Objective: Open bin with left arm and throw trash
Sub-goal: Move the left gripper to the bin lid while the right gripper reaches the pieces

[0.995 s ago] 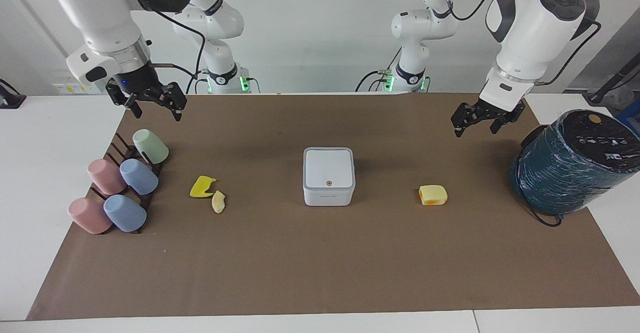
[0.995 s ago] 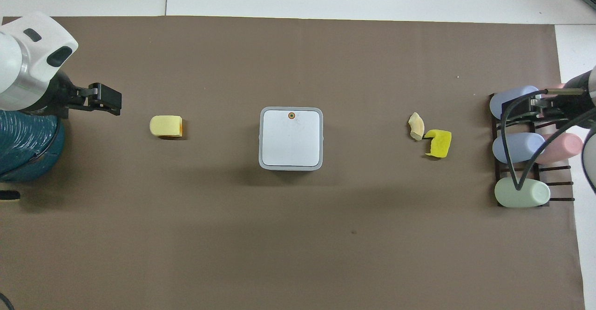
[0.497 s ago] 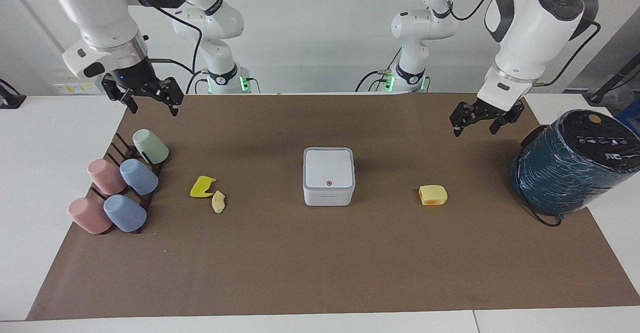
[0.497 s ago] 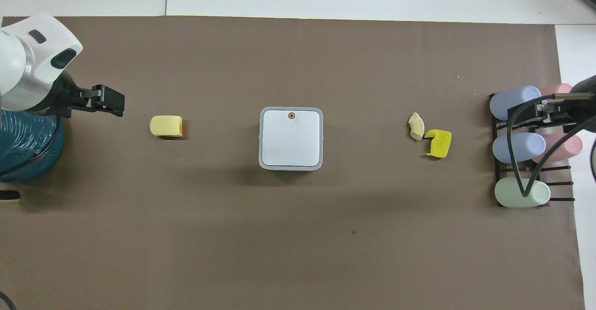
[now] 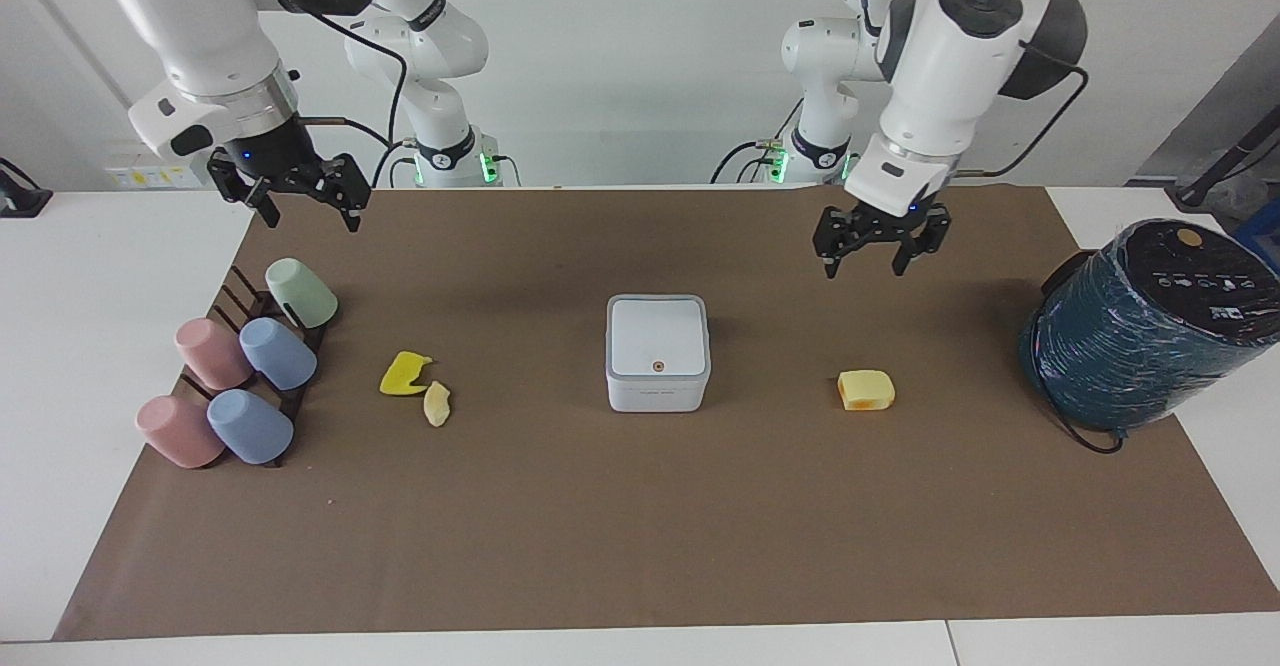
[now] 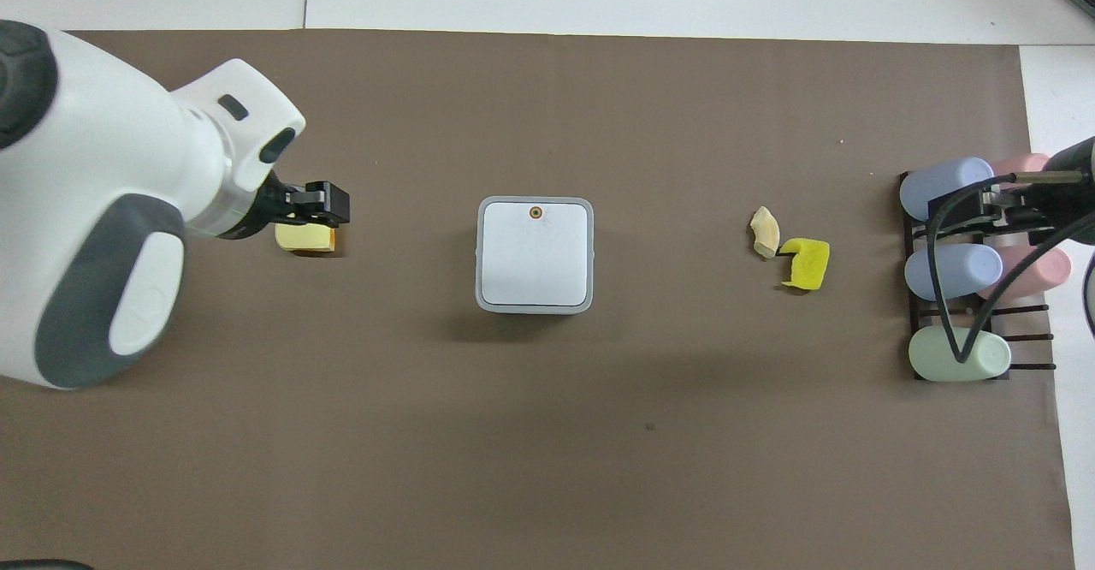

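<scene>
Bin sits about mid-mat, well in from every edge of the brown mat: small white square box, rounded corners, grey-rimmed lid flat and shut, orange dot on the lid at the edge farther from the robots. Trash is in three bits, all on the mat. A yellow-orange rounded block lies toward the left arm's end, level with the bin. A bright yellow curled peel and a pale crescent lie touching or nearly so toward the right arm's end, between the bin and a rack of pastel cups at that end's edge. A dark teal wrapped cylinder stands at the left arm's end, overhanging the mat edge. Left gripper hangs in the air over the mat, between block and bin and nearer the robots' edge; from above it overlaps the block. Its fingers stand apart, nothing between them. A second ago it hung close by the cylinder; it has since swung in toward the bin and its fingers have narrowed a little. Right gripper waits, spread wide and empty, over the mat by the cups, slightly higher than a second ago. Bin and scraps have not moved.
</scene>
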`<state>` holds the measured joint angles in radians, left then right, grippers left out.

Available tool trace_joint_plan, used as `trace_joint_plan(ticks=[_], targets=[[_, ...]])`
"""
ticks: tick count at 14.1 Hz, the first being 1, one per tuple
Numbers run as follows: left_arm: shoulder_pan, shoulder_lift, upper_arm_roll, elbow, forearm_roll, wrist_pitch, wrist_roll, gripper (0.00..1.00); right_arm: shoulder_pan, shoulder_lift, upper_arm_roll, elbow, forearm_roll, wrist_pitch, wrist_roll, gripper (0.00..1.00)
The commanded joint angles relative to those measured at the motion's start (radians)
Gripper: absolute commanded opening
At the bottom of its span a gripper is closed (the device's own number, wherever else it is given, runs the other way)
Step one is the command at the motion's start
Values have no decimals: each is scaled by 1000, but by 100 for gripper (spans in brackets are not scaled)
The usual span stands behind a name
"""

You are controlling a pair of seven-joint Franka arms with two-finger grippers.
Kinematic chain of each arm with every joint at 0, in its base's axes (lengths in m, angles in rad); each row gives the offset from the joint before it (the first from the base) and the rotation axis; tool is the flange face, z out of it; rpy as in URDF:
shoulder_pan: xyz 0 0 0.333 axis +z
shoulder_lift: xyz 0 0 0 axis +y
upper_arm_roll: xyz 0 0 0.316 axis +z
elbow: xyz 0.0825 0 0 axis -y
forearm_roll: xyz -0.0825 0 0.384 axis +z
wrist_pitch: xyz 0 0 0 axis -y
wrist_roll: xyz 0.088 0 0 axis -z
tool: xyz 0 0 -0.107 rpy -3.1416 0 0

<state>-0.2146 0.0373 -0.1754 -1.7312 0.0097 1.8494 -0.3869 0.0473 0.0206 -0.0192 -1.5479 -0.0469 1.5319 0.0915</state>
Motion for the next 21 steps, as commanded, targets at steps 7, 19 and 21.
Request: trace_joint_plan(ticks=[7,19,21], targets=[[-219,41,14,-176,-137,437,-259,10,-27,-79,8,-179,25,192,-30,100],[-287,213,16,-211,-157,745,-294,10,34,142,16,-350,67,686,-96,100],[-298,239,16,-212,-157,746,-294,10,60,199,18,-348,68,763,-95,100]])
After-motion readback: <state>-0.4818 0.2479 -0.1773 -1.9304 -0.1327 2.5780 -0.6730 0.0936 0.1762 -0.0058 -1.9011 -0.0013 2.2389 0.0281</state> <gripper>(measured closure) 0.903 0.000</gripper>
